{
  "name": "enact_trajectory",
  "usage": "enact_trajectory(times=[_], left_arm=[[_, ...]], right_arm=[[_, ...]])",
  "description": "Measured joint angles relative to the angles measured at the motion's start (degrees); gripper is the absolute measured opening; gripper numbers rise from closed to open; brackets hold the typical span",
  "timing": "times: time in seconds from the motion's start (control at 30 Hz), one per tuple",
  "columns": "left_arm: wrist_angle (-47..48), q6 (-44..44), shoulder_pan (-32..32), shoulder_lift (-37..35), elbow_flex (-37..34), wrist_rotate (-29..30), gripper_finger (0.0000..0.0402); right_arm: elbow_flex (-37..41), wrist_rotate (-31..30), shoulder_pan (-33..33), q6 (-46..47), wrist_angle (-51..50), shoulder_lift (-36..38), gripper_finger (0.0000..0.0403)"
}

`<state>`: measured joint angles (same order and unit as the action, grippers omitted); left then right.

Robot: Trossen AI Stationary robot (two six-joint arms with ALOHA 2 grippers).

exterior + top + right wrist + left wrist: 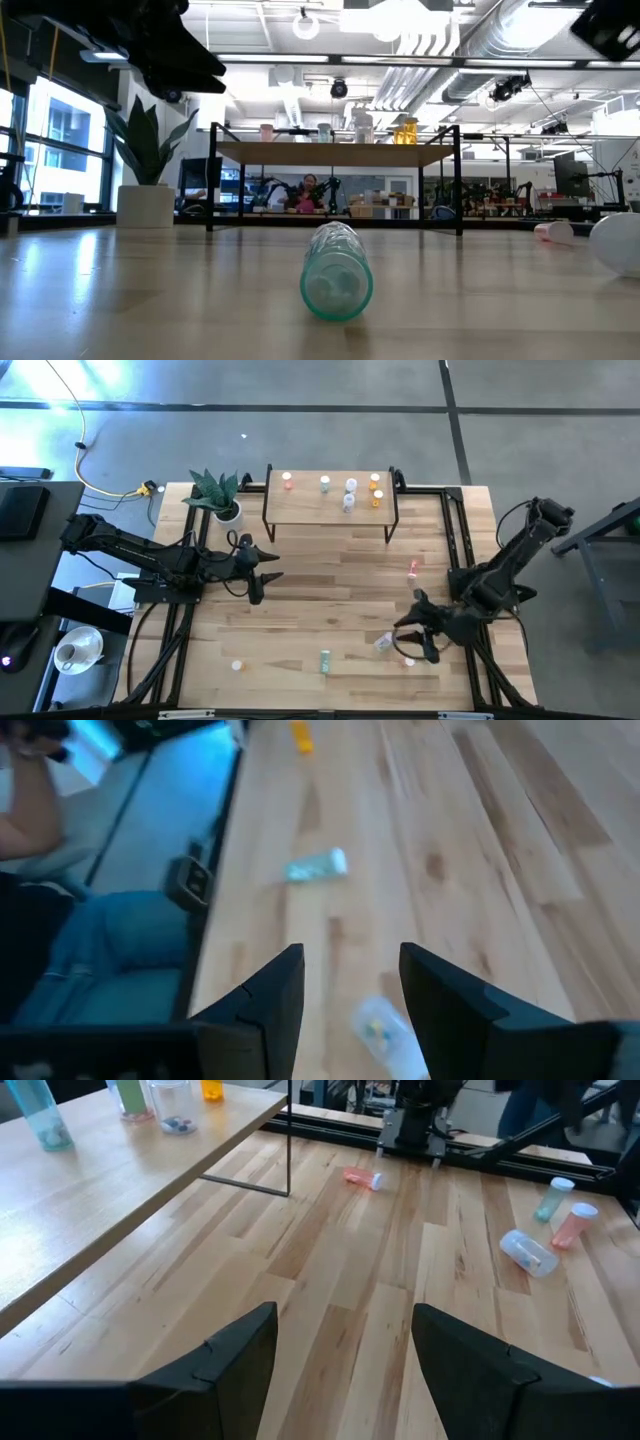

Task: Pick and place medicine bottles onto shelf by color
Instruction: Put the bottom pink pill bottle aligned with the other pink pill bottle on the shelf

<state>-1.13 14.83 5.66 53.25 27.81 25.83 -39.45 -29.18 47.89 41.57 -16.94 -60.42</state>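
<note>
The shelf (330,510) stands at the table's far middle on thin black legs and carries several upright medicine bottles: pink (288,480), green (325,484), clear (349,502) and orange (376,498). On the tabletop lie a pink bottle (413,568), a clear bottle (384,643), a green bottle (325,660) and a small orange one (237,665). My right gripper (402,642) hangs open over the near right. The clear bottle (385,1030) lies on the wood just below its fingers, and I see no touch. My left gripper (268,573) waits open at mid left, high above the wood (345,1315).
A potted plant (222,495) stands left of the shelf. Black rails (455,530) run along the table's right side. A person (60,950) sits beyond the table's near edge. In the low view the green bottle (337,270) lies end-on in front of the shelf (335,155).
</note>
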Motion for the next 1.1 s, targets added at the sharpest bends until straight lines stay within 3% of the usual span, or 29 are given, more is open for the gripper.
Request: enact_trajectory(times=[0.3, 0.57, 1.1], left_arm=[[0.0, 0.0, 0.0, 0.0, 0.0, 0.1, 0.0223], [0.0, 0.0, 0.0, 0.0, 0.0, 0.1, 0.0223], [0.0, 0.0, 0.0, 0.0, 0.0, 0.1, 0.0223]], right_arm=[[-8.4, -4.2, 6.0, -1.4, -9.0, -4.9, 0.0155], [-8.4, 3.1, 7.6, 6.9, -14.1, -9.2, 0.0155], [-8.4, 2.4, 12.9, 14.6, -15.0, -16.3, 0.0156]])
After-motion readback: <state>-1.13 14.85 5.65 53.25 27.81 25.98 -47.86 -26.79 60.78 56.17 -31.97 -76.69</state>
